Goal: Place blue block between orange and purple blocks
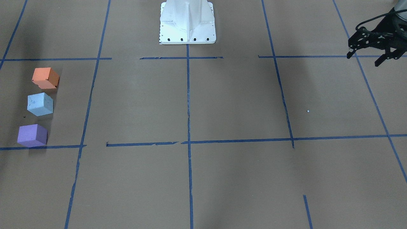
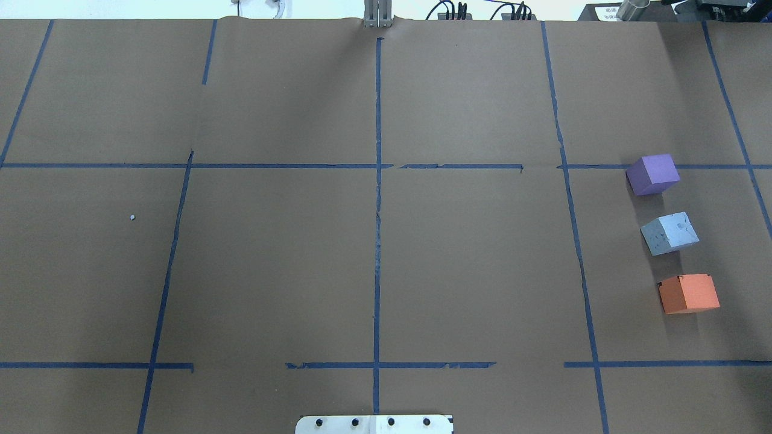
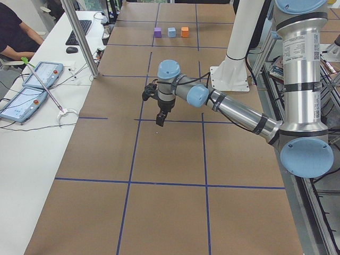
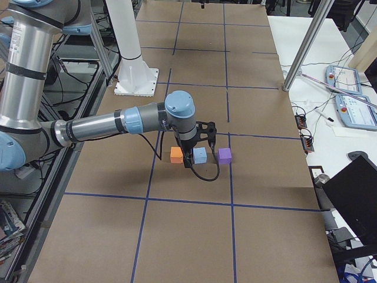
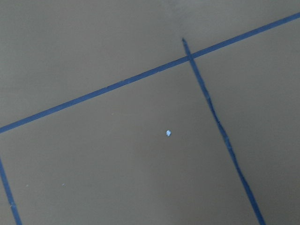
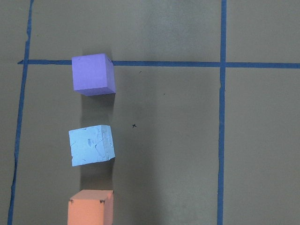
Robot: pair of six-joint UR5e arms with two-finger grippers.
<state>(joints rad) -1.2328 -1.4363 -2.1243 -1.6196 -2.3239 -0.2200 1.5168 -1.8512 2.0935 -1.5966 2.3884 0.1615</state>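
Observation:
The blue block sits on the brown paper between the orange block and the purple block, in a rough line with small gaps. The overhead view shows the purple block, the blue block and the orange block at the right. The right wrist view looks down on the blue block. My right gripper hovers above the blocks, wide open. My left gripper is open, empty and far from the blocks.
The white robot base stands at the table's middle edge. Blue tape lines grid the paper. A small white speck lies on my left side. A side desk with tablets and an operator is beyond the table.

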